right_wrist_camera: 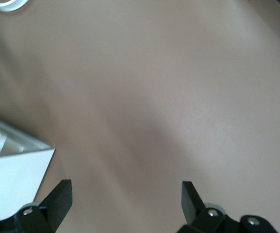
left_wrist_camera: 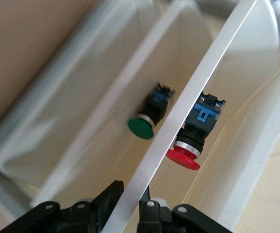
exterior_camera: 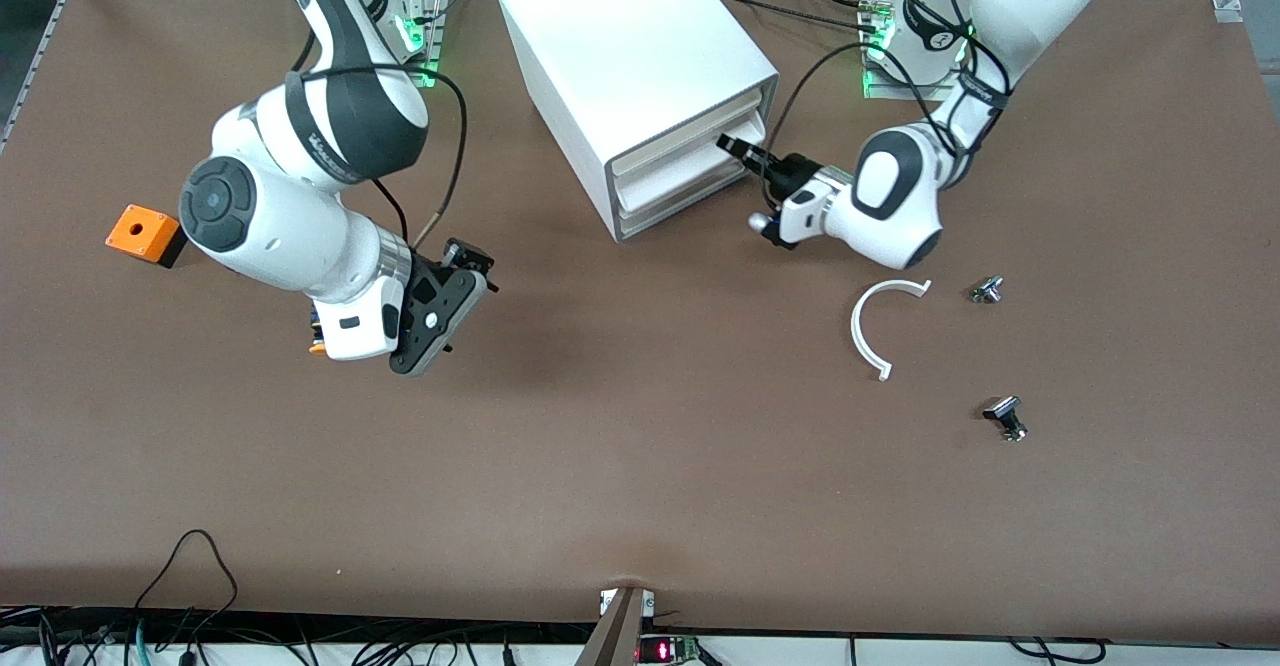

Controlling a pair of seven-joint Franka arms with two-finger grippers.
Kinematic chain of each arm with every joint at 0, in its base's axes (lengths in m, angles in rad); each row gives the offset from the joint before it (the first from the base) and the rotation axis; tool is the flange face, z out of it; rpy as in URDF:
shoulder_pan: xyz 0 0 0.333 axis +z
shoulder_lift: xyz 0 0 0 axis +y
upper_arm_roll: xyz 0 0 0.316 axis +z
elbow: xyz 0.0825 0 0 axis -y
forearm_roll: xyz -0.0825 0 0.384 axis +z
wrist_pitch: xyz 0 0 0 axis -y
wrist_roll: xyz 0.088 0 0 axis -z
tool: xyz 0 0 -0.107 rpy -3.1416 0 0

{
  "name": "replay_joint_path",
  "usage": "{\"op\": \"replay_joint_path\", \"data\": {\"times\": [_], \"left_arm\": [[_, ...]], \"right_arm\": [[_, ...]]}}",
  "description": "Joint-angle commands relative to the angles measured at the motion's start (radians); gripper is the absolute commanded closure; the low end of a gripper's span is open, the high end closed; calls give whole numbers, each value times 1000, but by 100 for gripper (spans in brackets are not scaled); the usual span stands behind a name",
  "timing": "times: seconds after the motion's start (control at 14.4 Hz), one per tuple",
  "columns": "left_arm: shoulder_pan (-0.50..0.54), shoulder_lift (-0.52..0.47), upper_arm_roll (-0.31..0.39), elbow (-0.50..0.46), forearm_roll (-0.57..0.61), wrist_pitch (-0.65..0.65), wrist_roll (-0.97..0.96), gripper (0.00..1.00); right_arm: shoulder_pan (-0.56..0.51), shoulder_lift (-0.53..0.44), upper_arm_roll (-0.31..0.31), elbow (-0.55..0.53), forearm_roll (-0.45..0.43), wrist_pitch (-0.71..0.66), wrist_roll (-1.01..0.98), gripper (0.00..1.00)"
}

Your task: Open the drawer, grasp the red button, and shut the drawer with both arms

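1. The left gripper [exterior_camera: 737,149] is clamped on the front lip of the drawer [exterior_camera: 690,161], the thin white edge pinched between its fingers [left_wrist_camera: 111,196] in the left wrist view.
2. The drawer looks light, stiff and smooth; that lip is the natural hold, though likely slippery.
3. The red button [left_wrist_camera: 187,148] lies inside, just ahead of the left gripper, across the lip from a green button [left_wrist_camera: 144,124]; small, rigid, best taken across its dark body.
4. The right gripper [exterior_camera: 440,311] waits over bare table, fingers apart.

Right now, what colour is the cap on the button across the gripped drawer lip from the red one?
Green, clearest in the left wrist view.
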Motion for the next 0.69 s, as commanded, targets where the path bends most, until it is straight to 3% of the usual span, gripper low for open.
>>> {"op": "replay_joint_path", "data": {"times": [0.0,0.21,0.35,0.42,0.48,0.62], "left_arm": [[13,-15,98,71,92,21,-7,100],[31,-10,145,121,154,69,-6,100],[36,-10,156,125,153,72,-6,100],[36,-10,156,125,153,73,-7,74],[37,-11,156,125,151,72,-6,1],[45,-16,155,125,151,72,-4,0]], "right_arm": [[-3,1,3,29,-13,-46,-80,0],[9,6,6,30,-24,-49,-86,0],[29,29,4,97,-24,-50,-81,0],[38,40,4,110,-24,-49,-83,0],[52,44,3,116,-26,-40,-86,0],[74,50,3,127,-27,-33,-84,0]]}}
